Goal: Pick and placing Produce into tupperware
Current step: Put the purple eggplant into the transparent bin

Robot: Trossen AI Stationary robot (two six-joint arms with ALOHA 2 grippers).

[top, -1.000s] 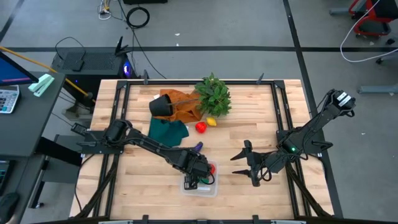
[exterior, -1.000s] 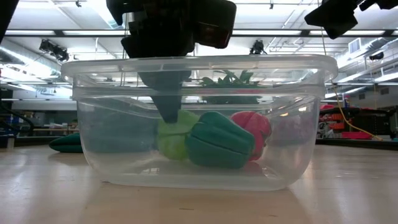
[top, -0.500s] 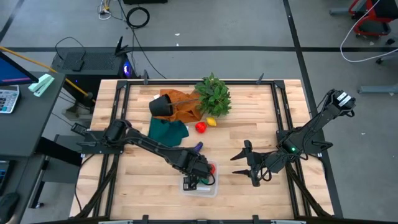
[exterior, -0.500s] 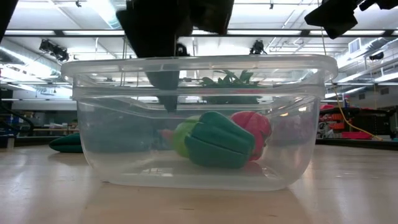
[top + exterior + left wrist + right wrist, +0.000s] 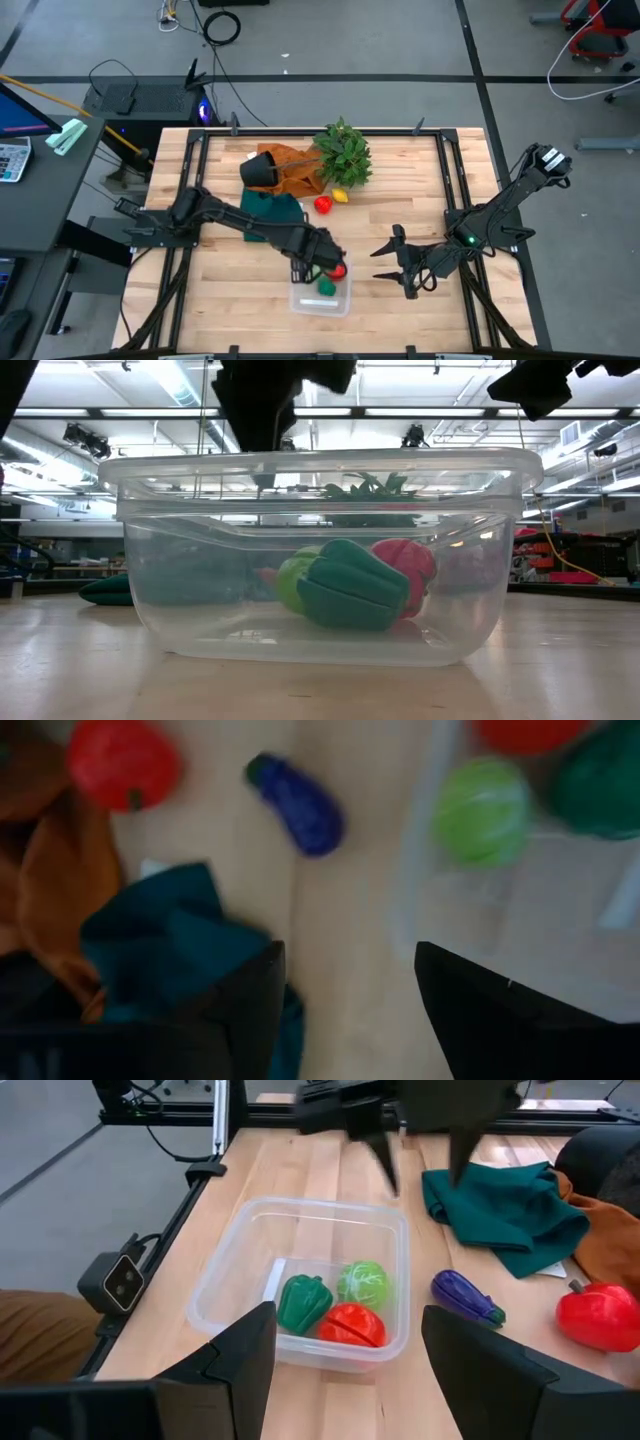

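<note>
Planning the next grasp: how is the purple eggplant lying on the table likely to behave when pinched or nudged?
The purple eggplant is long and rounded, so a nudge across its side would probably roll it over the bare wooden table. Its glossy, smooth skin suggests hard plastic: likely stiff, light, and somewhat slippery. It tapers towards its ends, so a grip there may squeeze it out; its middle looks safer.

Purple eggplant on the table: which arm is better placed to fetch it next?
Probably left: the left gripper, jaws open, hovers right beside the small purple toy eggplant, while the right gripper waits farther away.

The wooden table (image 5: 230,290) carries the tupperware (image 5: 305,301), purple eggplant (image 5: 467,1299), red tomato (image 5: 323,205), yellow piece (image 5: 340,196) and teal cloth (image 5: 268,209).
</note>
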